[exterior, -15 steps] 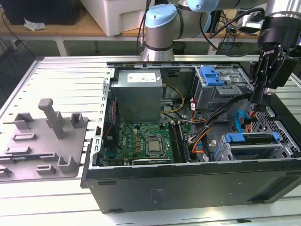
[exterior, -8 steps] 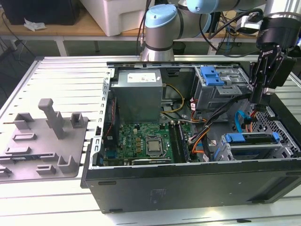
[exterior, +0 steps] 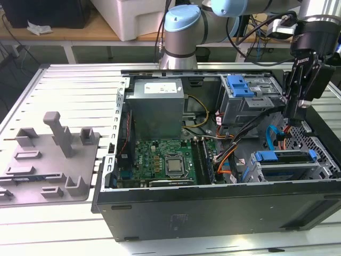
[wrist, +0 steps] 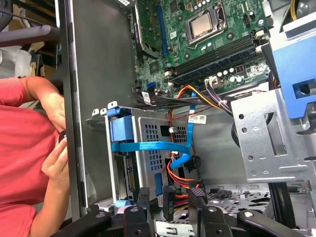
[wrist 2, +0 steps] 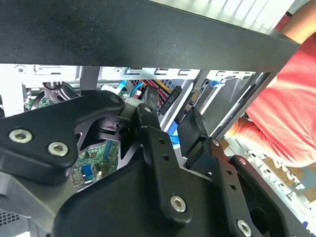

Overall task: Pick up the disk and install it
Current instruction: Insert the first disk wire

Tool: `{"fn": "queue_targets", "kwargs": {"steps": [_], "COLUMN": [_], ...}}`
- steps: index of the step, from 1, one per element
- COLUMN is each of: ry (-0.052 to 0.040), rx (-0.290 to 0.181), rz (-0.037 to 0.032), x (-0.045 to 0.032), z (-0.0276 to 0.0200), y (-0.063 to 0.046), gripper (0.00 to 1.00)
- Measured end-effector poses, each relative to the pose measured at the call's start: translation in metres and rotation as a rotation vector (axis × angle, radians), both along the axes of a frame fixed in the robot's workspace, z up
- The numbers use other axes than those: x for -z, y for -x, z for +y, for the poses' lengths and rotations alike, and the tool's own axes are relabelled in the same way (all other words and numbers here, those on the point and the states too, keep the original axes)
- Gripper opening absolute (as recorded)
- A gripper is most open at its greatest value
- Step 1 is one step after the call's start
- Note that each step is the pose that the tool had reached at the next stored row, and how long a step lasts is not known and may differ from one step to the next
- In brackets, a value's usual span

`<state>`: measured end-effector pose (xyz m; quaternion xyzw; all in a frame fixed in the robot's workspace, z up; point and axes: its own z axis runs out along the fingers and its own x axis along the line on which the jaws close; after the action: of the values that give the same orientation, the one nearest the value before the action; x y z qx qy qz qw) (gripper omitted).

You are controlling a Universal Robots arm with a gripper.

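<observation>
From my station, the tool is released: in the first wrist view its 2 black fingers stand apart. They grip nothing, though a bundle of red and orange cables runs past the gap between them. The second wrist view shows the same spread from behind the tool.

In the exterior view the arm reaches down into the open computer case at its far corner on the exterior view's right. The tool hangs among the wiring just behind the lower drive cage.

The disk sits in that cage near the case's front wall, and its blue carrier rail shows along the top. In the first wrist view I see the disk edge-on inside the perforated metal cage, with a flat blue cable crossing the cage's side. The tool is near the cage, and I cannot tell whether 1 finger touches it.

Further back stands a second cage with a blue latch bracket. The motherboard lies on the case floor and the power supply sits behind it.

The case rests on a slatted metal worktop. A grey fixture plate lies on the exterior view's left.

In the first wrist view a person in a red shirt is beside the case, hands close to its wall.
</observation>
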<state>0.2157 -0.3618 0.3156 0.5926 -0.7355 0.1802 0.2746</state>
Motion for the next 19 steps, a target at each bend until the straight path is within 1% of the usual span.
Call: {"fn": "queue_targets", "kwargs": {"steps": [4, 5, 6, 10, 14, 19], "ry": [0.004, 0.0053, 0.0061, 0.0114, 0.0129, 0.0128], "rx": [0.002, 0.003, 0.003, 0.008, 0.009, 0.011], "rz": [-0.0001, -0.0002, -0.0002, -0.0018, -0.0032, -0.0062], "x": [0.001, 0.0011, 0.0012, 0.0016, 0.0021, 0.0033], "z": [0.0, 0.0, 0.0, 0.0, -0.0001, -0.0043], "y": [0.0, 0.0, 0.0, 0.0, -0.0001, -0.0001], "gripper": [0.44, 0.42, 0.35, 0.35, 0.35, 0.35]}}
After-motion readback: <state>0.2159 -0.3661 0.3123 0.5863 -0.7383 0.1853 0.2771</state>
